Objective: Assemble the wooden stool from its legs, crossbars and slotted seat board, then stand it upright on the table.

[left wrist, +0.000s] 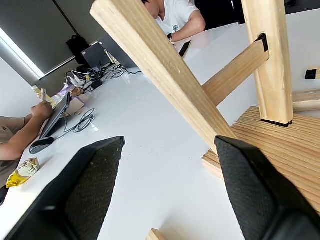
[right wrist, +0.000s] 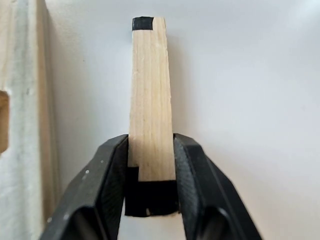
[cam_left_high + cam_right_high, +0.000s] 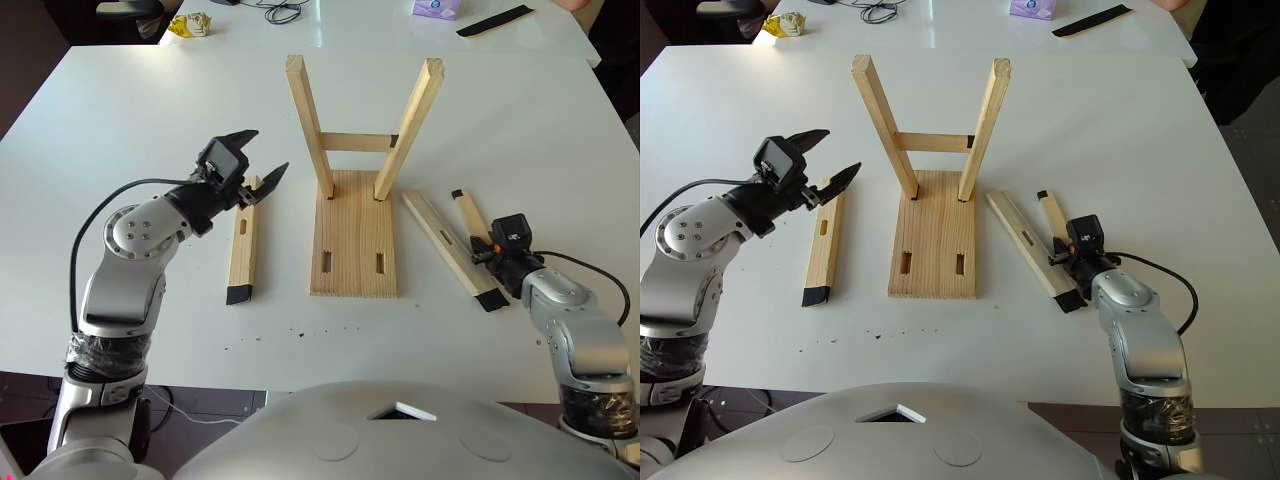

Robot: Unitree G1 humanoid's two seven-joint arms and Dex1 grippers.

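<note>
Crossbar (image 2: 149,90) flat, long axis pointing away, near end pinched in right gripper (image 2: 151,146); left gripper (image 3: 266,152) spread.

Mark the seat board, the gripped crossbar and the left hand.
seat board (image 3: 353,235), left eye view, bare middle
crossbar (image 2: 150,95), right wrist view, mid-length
left hand (image 3: 270,150), left eye view, between its fingertips

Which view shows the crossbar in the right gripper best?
The right wrist view: the crossbar runs lengthwise up close, the right gripper shut on its sides near one black-tipped end. The eye views show it small, beside a loose leg, its near end hidden by the gripper.
</note>
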